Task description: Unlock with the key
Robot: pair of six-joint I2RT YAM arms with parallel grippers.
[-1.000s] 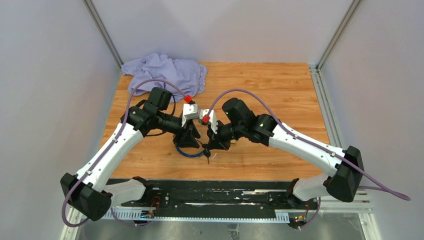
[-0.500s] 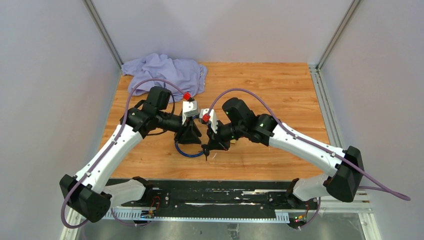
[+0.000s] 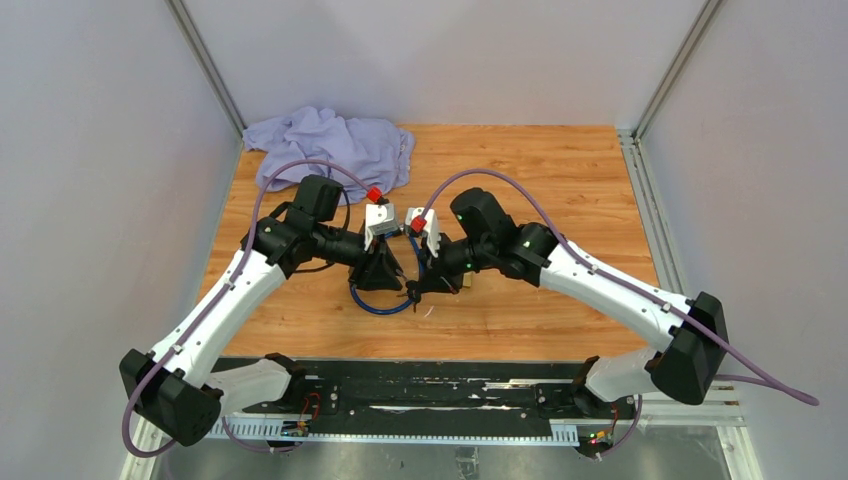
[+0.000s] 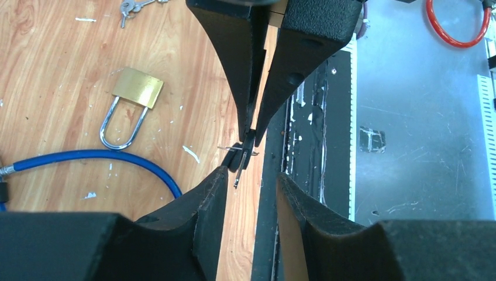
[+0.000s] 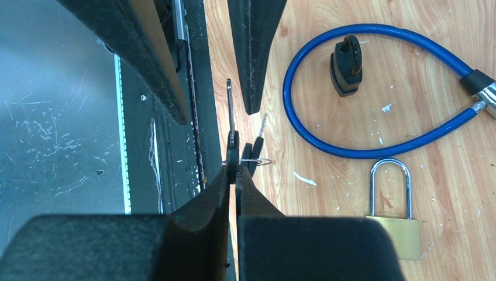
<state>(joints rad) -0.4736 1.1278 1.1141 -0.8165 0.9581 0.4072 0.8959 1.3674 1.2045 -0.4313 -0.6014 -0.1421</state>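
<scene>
Your right tool [image 5: 237, 170] is pinched tight on the black heads of the keys [image 5: 233, 140], holding them up over the middle of the near edge of the surface [image 3: 560, 200], blades pointing at your left tool [image 4: 250, 174]. That one's jaws sit partway apart with a blade between them, not clamped. The brass padlock [image 5: 393, 231] lies flat just beside the blue cable lock [image 5: 304, 126], shackle toward the loop
</scene>
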